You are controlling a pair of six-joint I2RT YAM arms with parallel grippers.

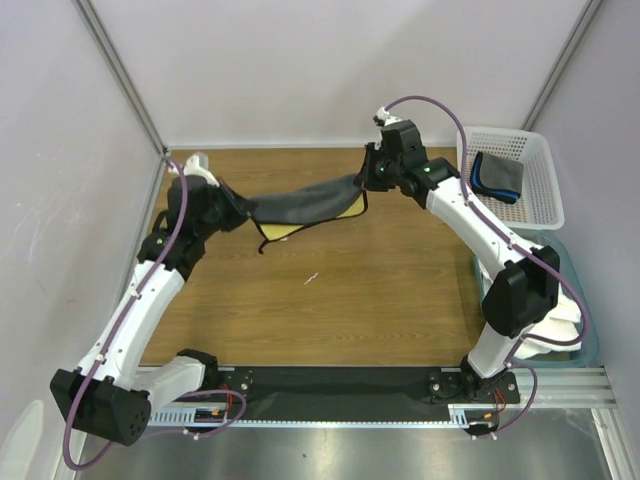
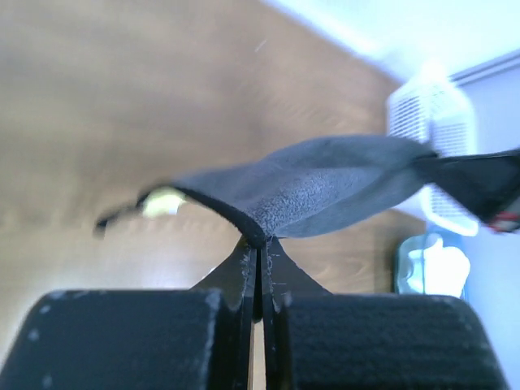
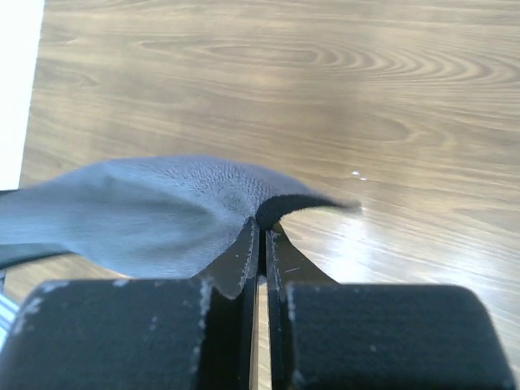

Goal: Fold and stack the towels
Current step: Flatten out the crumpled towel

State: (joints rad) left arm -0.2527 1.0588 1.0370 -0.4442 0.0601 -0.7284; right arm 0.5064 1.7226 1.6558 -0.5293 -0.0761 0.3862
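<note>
Top external view shows the limp, dark grey-and-yellow towel [image 1: 305, 203] sagging above the far tabletop [image 1: 330, 300], its 2 ends pinched tight by the left hand [image 1: 238, 212] and right hand [image 1: 366, 182], and edges near corners seem the best holds.

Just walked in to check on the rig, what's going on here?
Both arms hold a dark grey towel with yellow showing underneath, sagging between them above the wooden table. The left tool is shut on one end and the right tool on the other. A folded dark grey towel edged in blue lies in the white perforated plastic basket at the table's far right.
</note>
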